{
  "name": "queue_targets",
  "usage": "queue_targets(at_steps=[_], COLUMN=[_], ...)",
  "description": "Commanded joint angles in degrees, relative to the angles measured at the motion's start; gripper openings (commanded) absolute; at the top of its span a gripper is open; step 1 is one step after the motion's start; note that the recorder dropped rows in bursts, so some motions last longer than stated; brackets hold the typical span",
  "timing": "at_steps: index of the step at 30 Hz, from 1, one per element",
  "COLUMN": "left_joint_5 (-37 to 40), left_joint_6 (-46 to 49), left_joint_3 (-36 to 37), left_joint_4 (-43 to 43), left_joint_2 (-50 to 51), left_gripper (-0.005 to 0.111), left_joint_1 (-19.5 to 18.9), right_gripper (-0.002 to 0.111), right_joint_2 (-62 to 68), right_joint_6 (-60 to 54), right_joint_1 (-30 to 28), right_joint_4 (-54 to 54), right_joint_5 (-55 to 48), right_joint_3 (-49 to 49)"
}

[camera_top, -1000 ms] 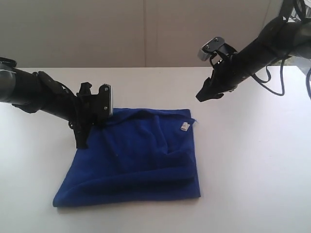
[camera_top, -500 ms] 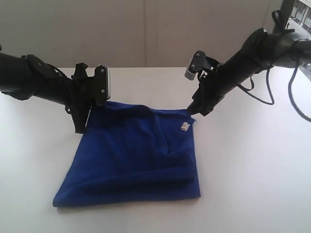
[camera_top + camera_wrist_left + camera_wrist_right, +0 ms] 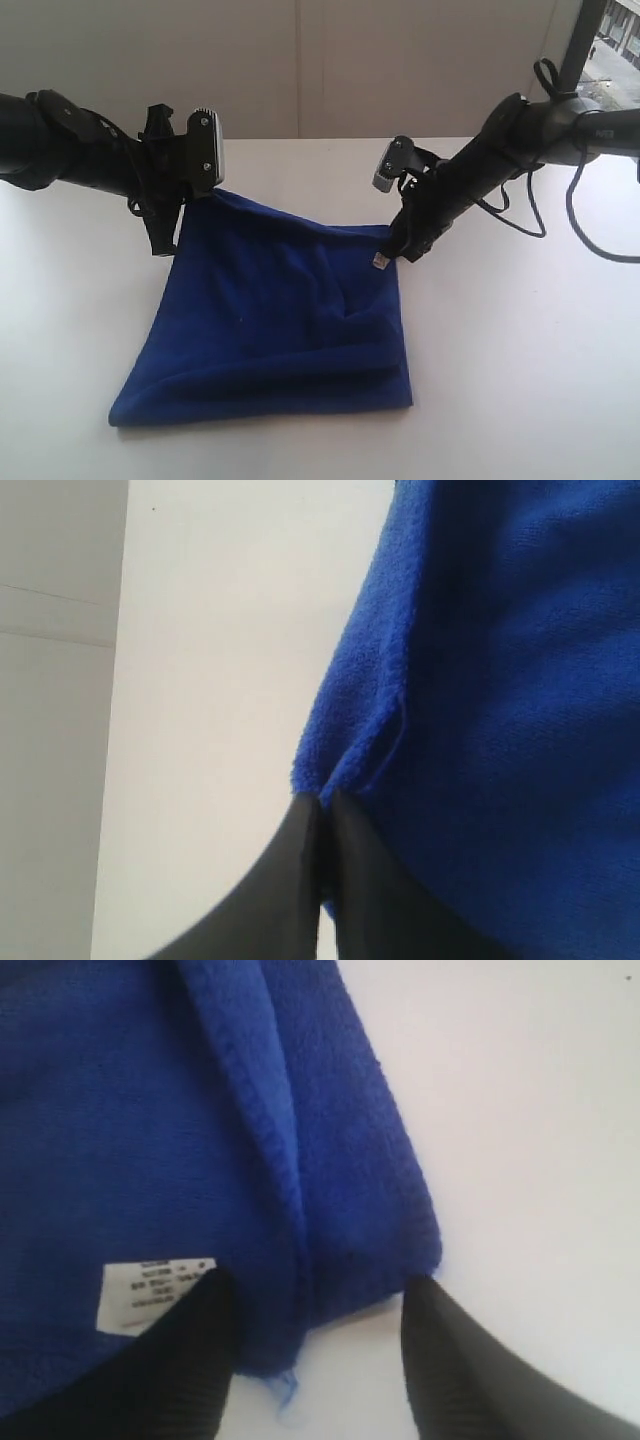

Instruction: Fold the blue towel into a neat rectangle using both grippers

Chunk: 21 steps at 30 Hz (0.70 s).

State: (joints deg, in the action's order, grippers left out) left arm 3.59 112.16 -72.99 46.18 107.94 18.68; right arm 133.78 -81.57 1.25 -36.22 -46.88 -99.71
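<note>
The blue towel [image 3: 290,320] lies roughly folded on the white table [image 3: 520,380], its white tag [image 3: 381,262] at the far right corner. My left gripper [image 3: 166,242] is shut on the towel's far left edge and holds that corner a little off the table. In the left wrist view its black fingertips [image 3: 300,825] pinch the fuzzy blue towel [image 3: 500,730] at its hem. My right gripper [image 3: 400,250] stands open at the far right corner. In the right wrist view its fingers [image 3: 445,1350] straddle the towel's corner [image 3: 360,1250] beside the tag [image 3: 150,1290], without closing on it.
A pale wall [image 3: 300,60] runs behind the table's far edge. Black cables [image 3: 540,200] hang from the right arm over the table. A thick fold ridge [image 3: 350,345] crosses the towel's near right part.
The left gripper has lifted the towel's far left corner up and back. The right arm has come down and leftward from above the table to the far right corner by the tag.
</note>
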Motion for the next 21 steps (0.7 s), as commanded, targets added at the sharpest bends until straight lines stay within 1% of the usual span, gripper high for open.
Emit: queue_targets(at_steps=[1, 4, 6, 9, 15, 17, 18, 19, 20, 21], left_joint_5=[0.6, 0.6, 0.6, 0.5, -0.5, -0.5, -0.5, -0.5, -0.5, -0.5], left_joint_6=[9.1, 9.1, 9.1, 9.1, 9.1, 9.1, 9.1, 9.1, 9.1, 9.1], left_joint_3=[0.3, 0.3, 0.3, 0.3, 0.3, 0.3, 0.3, 0.3, 0.3, 0.3], left_joint_4=[1.2, 1.2, 1.2, 1.2, 1.2, 1.2, 1.5, 1.7, 2.5, 3.0], left_joint_2=[-0.7, -0.7, -0.7, -0.7, -0.7, -0.7, -0.7, -0.7, -0.7, -0.7], left_gripper=[0.000, 0.000, 0.000, 0.000, 0.000, 0.000, 0.000, 0.000, 0.000, 0.000], left_joint_1=[0.4, 0.4, 0.4, 0.4, 0.4, 0.4, 0.4, 0.4, 0.4, 0.4], right_gripper=[0.032, 0.019, 0.015, 0.011, 0.011, 0.020, 0.035, 0.041, 0.047, 0.044], right_joint_2=[0.1, -1.0, -1.8, -3.1, -5.1, -4.8, -4.5, -4.2, -3.5, -2.9], right_joint_6=[-0.8, -0.8, -0.8, -0.8, 0.3, 6.0, 9.3, 9.9, 10.0, 10.0], right_joint_1=[0.5, 0.5, 0.5, 0.5, 0.5, 0.4, 0.4, 0.4, 0.4, 0.4], right_joint_4=[-0.4, -0.4, -0.2, 0.1, 1.2, 1.3, 1.7, 1.7, 1.7, 1.7], right_joint_5=[-1.2, -1.2, -1.2, -1.3, -2.6, -3.1, -3.3, -3.3, -2.6, -2.2], right_joint_3=[-0.1, -0.1, -0.1, -0.1, -0.1, -0.1, -0.2, -0.2, -0.2, -0.2])
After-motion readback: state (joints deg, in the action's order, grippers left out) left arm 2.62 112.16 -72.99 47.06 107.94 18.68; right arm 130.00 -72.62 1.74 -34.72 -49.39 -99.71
